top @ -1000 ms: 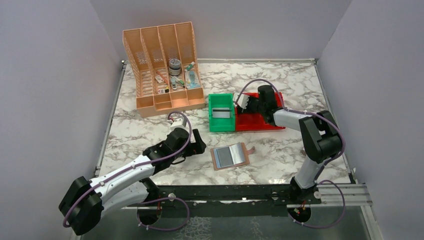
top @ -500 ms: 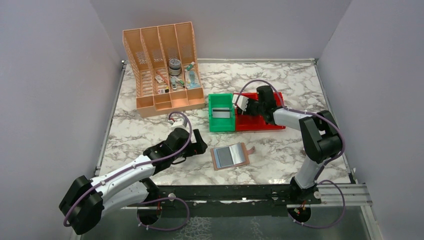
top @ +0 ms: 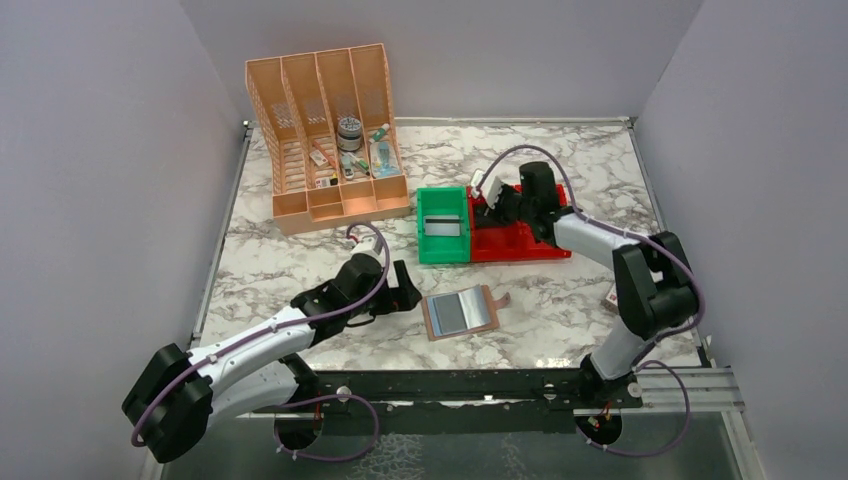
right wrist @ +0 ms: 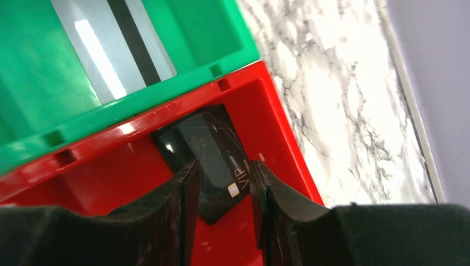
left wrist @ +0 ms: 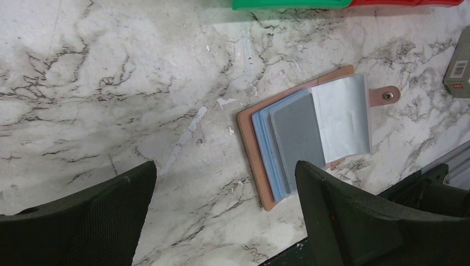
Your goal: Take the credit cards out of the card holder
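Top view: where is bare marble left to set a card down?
Free: back right, between the red bin and the right wall; front right, beyond the card holder. Crowded: around the orange organizer, green bin and left gripper.

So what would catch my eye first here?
The bright green bin and red bin side by side mid-table, with the right fingers over a black card lying in the red one. Nearer the front, a brown card holder lies open by the left fingers, spread wide.
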